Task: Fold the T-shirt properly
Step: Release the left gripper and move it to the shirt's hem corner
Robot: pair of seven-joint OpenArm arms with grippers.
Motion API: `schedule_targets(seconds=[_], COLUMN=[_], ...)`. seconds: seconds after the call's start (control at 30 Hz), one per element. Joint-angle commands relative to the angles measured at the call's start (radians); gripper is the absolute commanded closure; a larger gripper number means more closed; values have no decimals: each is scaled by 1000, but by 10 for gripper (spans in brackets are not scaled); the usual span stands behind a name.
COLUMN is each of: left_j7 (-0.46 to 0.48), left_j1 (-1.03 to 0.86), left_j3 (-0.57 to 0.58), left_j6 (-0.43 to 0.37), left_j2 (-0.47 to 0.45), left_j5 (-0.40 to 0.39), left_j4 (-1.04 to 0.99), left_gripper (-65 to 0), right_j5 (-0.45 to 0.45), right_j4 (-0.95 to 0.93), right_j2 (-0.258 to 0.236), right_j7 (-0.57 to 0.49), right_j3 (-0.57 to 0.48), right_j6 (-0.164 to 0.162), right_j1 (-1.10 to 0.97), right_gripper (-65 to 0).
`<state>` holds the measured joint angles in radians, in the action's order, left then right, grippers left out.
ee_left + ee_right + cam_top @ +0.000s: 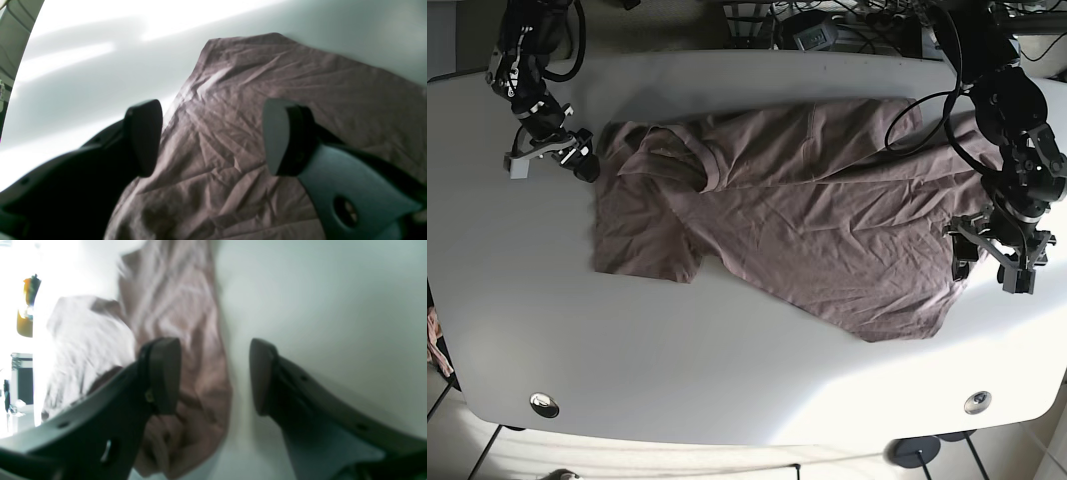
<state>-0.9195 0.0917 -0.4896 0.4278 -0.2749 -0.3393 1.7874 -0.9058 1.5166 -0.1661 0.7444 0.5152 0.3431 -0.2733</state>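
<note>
A mauve-brown T-shirt lies spread across the middle of a pale grey, rounded desk, seen from above in the base view. Its long axis runs roughly from nine o'clock to three o'clock, tilted slightly so the hem end drops toward four o'clock; the collar and a short sleeve point toward nine o'clock, the hem toward three o'clock. The cloth is thin woven cotton, matte and heavily creased, with part of the upper body folded over near the collar and one sleeve lying flat at about eight o'clock. The bottom corner comes to a blunt point near five o'clock. The left end effector hangs at the three o'clock edge of the shirt, just over the hem; its dark, paddle-shaped fingers stand spread apart with wrinkled fabric visible between them and nothing pinched. The right end effector sits at about ten o'clock, just beside the collar end; its black curved fingers are about half open, holding nothing, with one over the cloth edge and the other over bare desk. Black cables loop over the shirt near two o'clock
</note>
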Motion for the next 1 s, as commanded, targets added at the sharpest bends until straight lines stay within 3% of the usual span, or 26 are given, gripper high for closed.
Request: schedule_targets(seconds=[0.03,0.17,0.27,0.5,0.63,0.7,0.8,0.9,1.0], left_j7=[26,27,27,27,33,86,277,419,595], left_j1=[15,39,53,92,202,248,331,415,520], left_j3=[-7,-8,-8,-11,-8,-7,84,184,268], left_j6=[-4,-4,-4,-4,-5,-5,-14,-125,-137], left_j2=[-17,-17,-17,-25,-25,-25,-57,-85,-100], left_j5=[-7,-5,-7,-5,-5,-4,-4,-5,-5], left_j4=[15,12,-44,-93,-260,-346,-579,-789,-1062], left_gripper=[-433,-433,-433,-433,-435,-436,-439,-440,-440], right_j5=[-14,-3,86,123,127,127,129,129,130], right_j4=[17,12,-8,-80,-133,-135,-133,-133,-87], right_j2=[-8,41,86,90,90,84,84,81,72], right_j7=[-16,-16,-16,-16,-15,-15,-15,-15,-15], right_j3=[0,-3,-3,-5,-25,-57,-86,-86,-86], right_j6=[15,14,12,14,20,20,14,17,17], right_j1=[1,-11,29,90,102,102,104,104,102], right_gripper=[-312,-312,-312,-312,-298,-217,-13,-19,-19])
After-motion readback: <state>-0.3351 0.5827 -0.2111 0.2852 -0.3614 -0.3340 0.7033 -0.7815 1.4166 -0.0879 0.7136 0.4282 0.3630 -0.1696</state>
